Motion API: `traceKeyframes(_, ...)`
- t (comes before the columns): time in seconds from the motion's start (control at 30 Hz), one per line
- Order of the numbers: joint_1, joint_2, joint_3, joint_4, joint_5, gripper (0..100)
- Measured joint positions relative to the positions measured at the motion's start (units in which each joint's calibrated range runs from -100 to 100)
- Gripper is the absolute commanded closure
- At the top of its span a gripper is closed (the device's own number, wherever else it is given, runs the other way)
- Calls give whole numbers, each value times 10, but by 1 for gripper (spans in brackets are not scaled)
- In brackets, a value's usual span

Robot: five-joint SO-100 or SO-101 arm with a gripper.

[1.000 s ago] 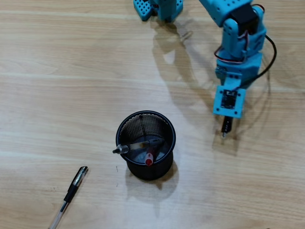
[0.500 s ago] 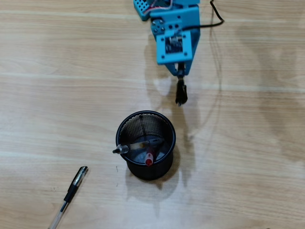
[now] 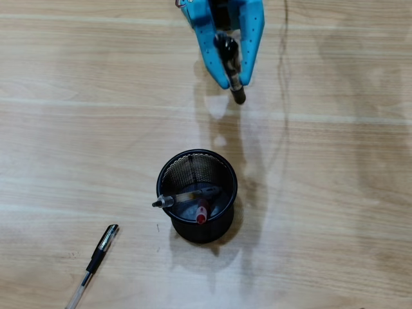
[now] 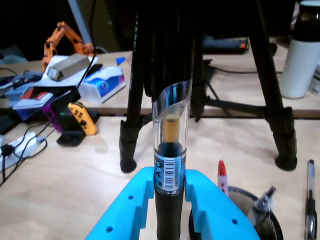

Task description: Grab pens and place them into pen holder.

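pen holder (image 3: pixel 222 168) – two pens inside

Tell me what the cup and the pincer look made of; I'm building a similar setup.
The cup looks like black metal wire mesh with a solid rim: the table shows through its wall. The pincer looks like matte blue plastic, possibly 3D-printed, with small dimples; it grips a pen with a clear, glossy barrel.

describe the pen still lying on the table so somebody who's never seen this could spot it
In the overhead view, find the black mesh holder mid-table, then look toward the lower-left corner. There a clear pen with a black cap lies slanted on bare wood; it is the only pen neither in the holder nor in the blue end effector.
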Motion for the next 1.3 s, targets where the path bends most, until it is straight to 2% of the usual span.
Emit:
traceKeyframes(0.27, 36, 98, 1, -156, 18, 98)
traceKeyframes(0.63, 86, 238, 1, -301, 18, 98)
traceKeyframes(0.9, 87, 270, 1, -318, 18, 98)
traceKeyframes(1.1, 87, 271, 1, -319, 18, 87)
traceKeyframes(1.3, 87, 271, 1, -319, 18, 87)
